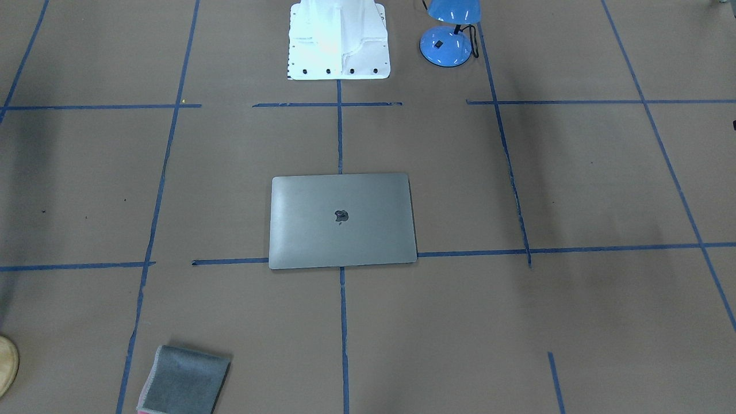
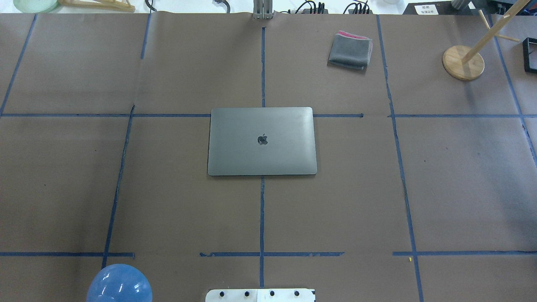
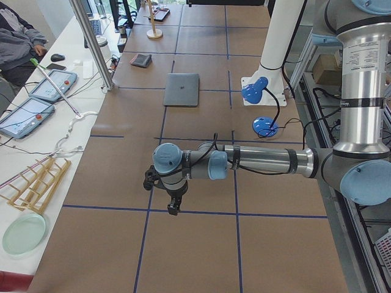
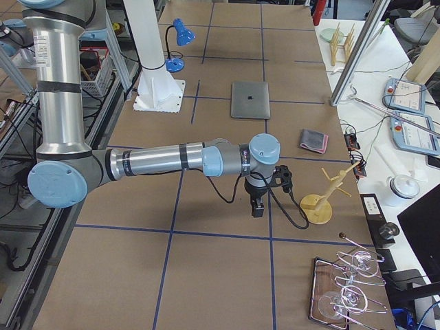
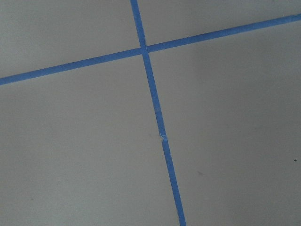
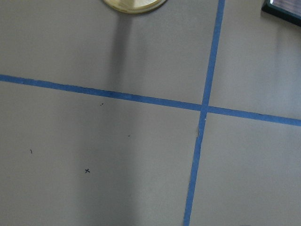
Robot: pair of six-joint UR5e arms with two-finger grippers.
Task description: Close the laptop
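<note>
The space-grey laptop (image 2: 262, 141) lies flat at the table's centre with its lid down and the dark apple logo facing up; it also shows in the front-facing view (image 1: 342, 221), the left view (image 3: 182, 89) and the right view (image 4: 249, 100). Neither arm is near it. My left gripper (image 3: 173, 209) hangs over bare paper far toward the table's left end. My right gripper (image 4: 256, 209) hangs over bare paper far toward the right end. Each shows only in a side view, so I cannot tell if it is open or shut.
A grey folded cloth (image 2: 350, 50) lies at the far side. A wooden stand on a round base (image 2: 463, 62) is at the far right. A blue desk lamp (image 1: 447, 34) stands by the white robot base (image 1: 339, 40). Blue tape lines cross the brown paper.
</note>
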